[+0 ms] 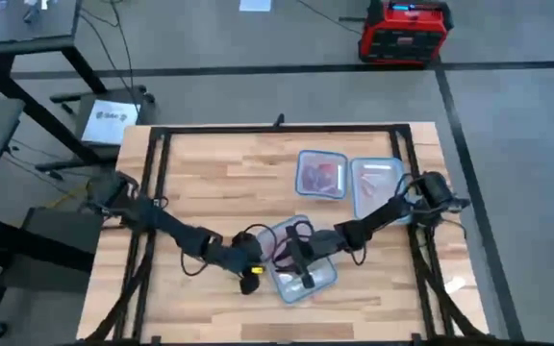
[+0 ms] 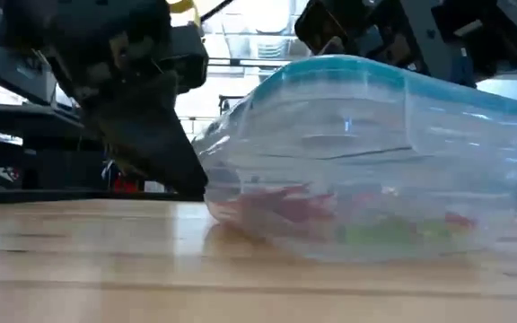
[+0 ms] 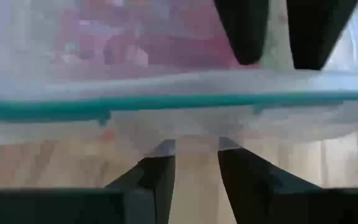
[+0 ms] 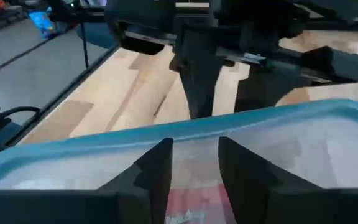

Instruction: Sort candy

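Note:
A clear tub (image 2: pixel 375 135) with a teal rim stands near the table's front middle and holds red and pink candy (image 2: pixel 303 211). In the low view the tub looks tilted. My left gripper (image 3: pixel 194 158) comes at it from the table's left. Its fingers stand a little apart at the tub's outer wall, below the rim (image 3: pixel 166 102), with nothing between them. My right gripper (image 4: pixel 194 155) reaches in over the rim from the right. Its fingers (image 3: pixel 244 31) are narrowly open above the candy (image 4: pixel 191 208). My left gripper sets its two fingertips (image 3: pixel 163 152) against the tub's left side wall (image 3: pixel 191 134), just under the teal rim. It slants down from the table's left and pinches nothing. My right gripper is inside the tub; whether it touches the candy or the tub, I cannot tell.
Two more clear tubs stand at the back right. One (image 1: pixel 321 175) holds red candy and the other (image 1: pixel 377 183) holds pale pink pieces. Black frame rails (image 1: pixel 157 192) run along the table's edges. Bare wood lies to the left and front.

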Action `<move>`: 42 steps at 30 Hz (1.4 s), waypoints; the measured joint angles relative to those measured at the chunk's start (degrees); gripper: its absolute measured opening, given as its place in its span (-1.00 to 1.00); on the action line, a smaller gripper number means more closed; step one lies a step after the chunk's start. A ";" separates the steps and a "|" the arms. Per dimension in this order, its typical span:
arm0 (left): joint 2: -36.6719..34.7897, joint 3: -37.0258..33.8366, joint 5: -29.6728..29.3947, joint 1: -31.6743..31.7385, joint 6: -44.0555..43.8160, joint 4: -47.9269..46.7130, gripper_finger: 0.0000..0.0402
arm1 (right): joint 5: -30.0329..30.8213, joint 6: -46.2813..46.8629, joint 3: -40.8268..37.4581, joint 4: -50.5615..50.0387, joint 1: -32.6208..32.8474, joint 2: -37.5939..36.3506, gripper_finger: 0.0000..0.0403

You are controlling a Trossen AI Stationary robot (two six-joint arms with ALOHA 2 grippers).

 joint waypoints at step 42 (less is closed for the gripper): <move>7.87 20.26 4.26 3.70 13.62 -9.88 -0.46 | 15.80 31.93 -13.61 -62.28 14.90 -46.46 -0.50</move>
